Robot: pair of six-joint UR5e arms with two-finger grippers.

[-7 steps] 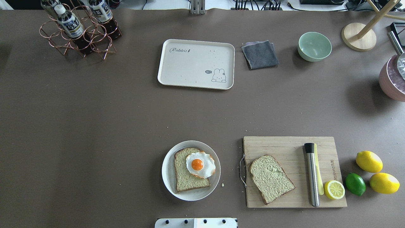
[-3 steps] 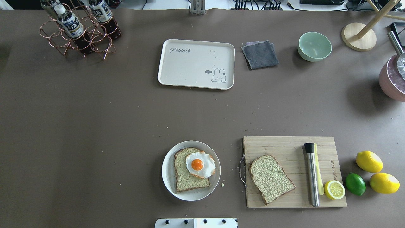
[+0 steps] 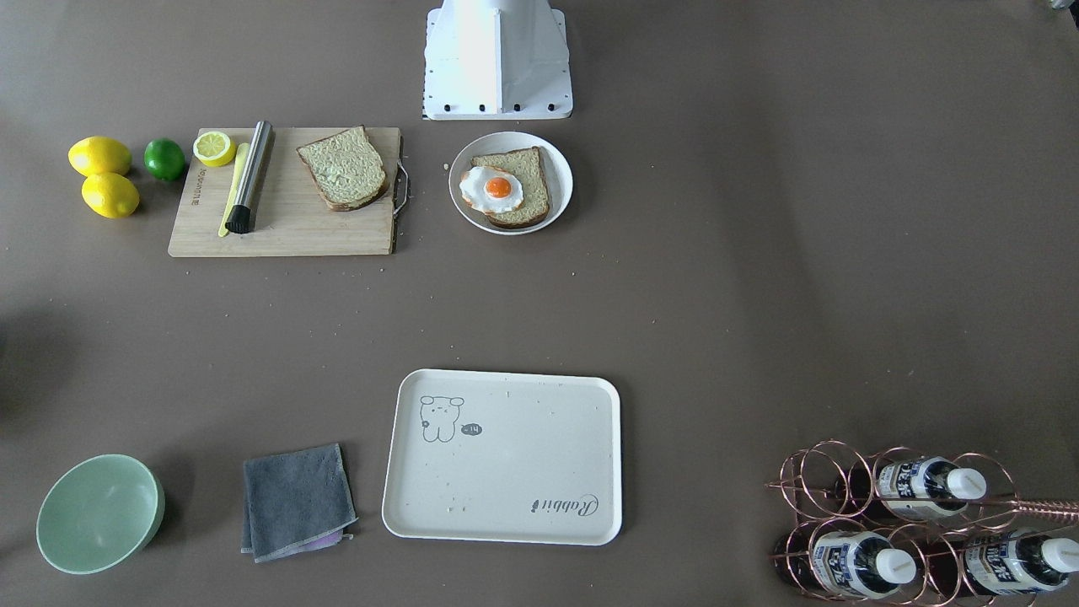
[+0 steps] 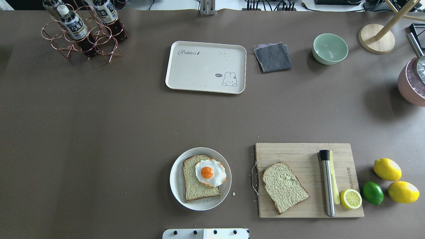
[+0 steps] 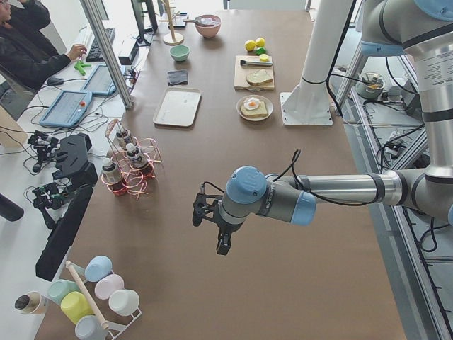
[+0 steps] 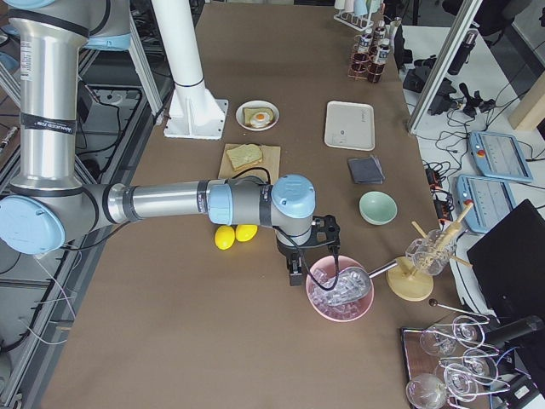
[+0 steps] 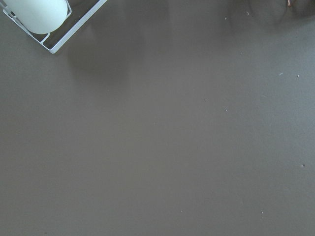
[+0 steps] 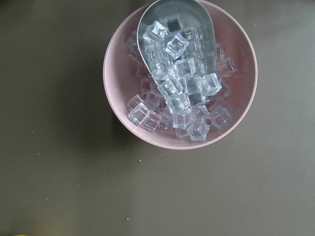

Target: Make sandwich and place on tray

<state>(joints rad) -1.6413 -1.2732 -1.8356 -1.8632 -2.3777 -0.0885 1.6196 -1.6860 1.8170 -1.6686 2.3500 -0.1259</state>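
One bread slice (image 4: 194,189) lies on a round white plate (image 4: 175,186) with the fried egg (image 4: 210,172) on top of it. The second bread slice (image 4: 285,187) lies on the wooden cutting board (image 4: 298,152). The cream tray (image 4: 202,69) sits bare at the far middle of the table. My left gripper (image 5: 221,244) hangs over bare table far from the food, seen only in the exterior left view. My right gripper (image 6: 295,274) hangs beside a pink bowl of ice (image 6: 340,288), seen only in the exterior right view. Both are open.
A steel tool (image 4: 327,182), a half lemon (image 4: 351,199), a lime (image 4: 372,192) and two lemons (image 4: 387,169) lie on and beside the board. A grey cloth (image 4: 273,57), a green bowl (image 4: 330,48) and a copper bottle rack (image 4: 83,33) stand at the far side.
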